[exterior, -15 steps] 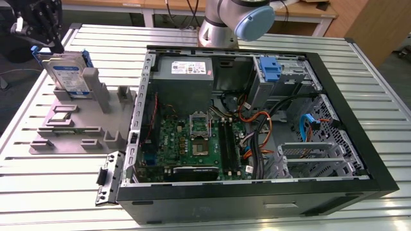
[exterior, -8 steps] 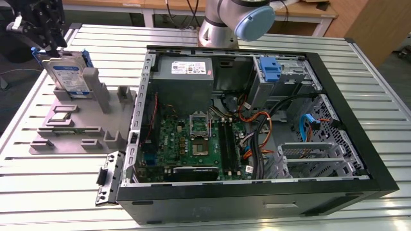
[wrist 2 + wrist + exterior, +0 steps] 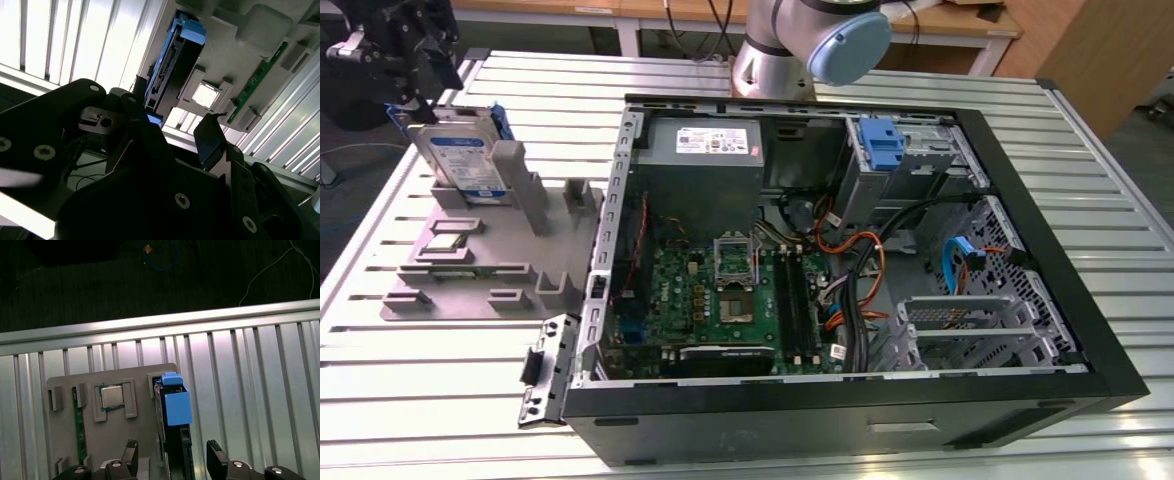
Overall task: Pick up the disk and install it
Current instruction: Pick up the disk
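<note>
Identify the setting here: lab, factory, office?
Probably a robotics lab workbench for PC assembly: an open computer case on a slatted metal table, a grey fixture holding the disk upright, a robot arm base behind it.
</note>
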{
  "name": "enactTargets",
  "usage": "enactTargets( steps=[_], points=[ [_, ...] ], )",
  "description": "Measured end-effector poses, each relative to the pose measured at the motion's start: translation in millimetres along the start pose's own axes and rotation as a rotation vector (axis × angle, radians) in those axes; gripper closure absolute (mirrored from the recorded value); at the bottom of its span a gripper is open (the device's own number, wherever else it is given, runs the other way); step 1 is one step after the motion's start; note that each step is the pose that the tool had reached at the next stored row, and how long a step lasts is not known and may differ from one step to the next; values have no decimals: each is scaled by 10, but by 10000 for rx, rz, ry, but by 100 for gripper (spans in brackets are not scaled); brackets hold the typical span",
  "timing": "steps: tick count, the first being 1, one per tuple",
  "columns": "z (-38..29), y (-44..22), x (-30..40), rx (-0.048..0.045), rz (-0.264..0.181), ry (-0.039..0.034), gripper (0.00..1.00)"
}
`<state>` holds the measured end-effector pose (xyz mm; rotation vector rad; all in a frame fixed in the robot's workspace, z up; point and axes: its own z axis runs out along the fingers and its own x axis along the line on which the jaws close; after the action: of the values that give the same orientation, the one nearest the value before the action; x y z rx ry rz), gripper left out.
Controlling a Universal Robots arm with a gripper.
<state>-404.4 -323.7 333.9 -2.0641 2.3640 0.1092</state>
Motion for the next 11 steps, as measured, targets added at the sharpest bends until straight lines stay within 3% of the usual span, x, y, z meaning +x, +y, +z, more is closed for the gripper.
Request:
enactTargets(
  steps=[11],
  points=[
    [20, -1, 1, -1, 0, -5, 35]
  ],
)
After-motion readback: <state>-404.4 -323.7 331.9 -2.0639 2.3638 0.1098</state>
